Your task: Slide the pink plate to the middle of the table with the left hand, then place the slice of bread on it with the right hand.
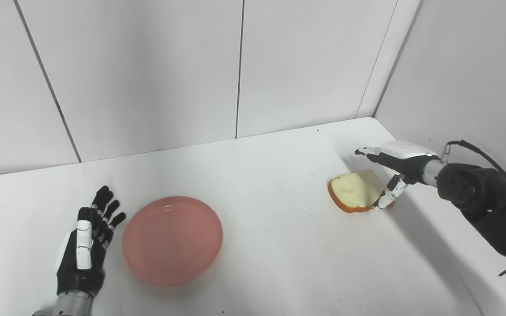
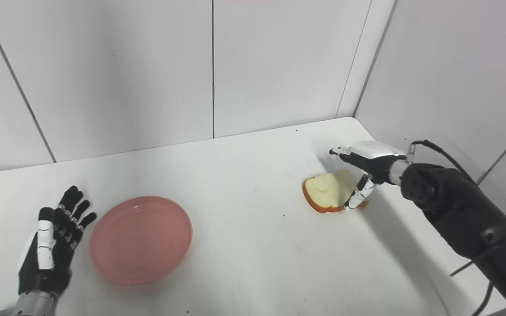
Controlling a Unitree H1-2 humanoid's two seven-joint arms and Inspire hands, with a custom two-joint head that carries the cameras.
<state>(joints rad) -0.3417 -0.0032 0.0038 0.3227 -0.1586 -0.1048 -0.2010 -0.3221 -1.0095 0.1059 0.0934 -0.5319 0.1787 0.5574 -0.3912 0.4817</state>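
We see a round, shallow pink plate (image 1: 172, 239) near the table's (image 1: 279, 245) left edge, our left hand (image 1: 87, 250) open beside it. Our right hand (image 1: 393, 169), fingers spread, hovers over the crusted bread slice (image 1: 354, 191) near the right edge.

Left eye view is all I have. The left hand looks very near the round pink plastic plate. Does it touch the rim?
Observer: No. The right eye view shows a thin strip of white table between the left hand and the round pink plastic plate.
Operator: Does the right hand hold the bread?
Observer: No. The right hand is open over the slice of white bread with brown crust, which lies flat on the table.
Operator: Where is its thumb?
Observer: It points down at the slice's right edge; I cannot tell if it touches.
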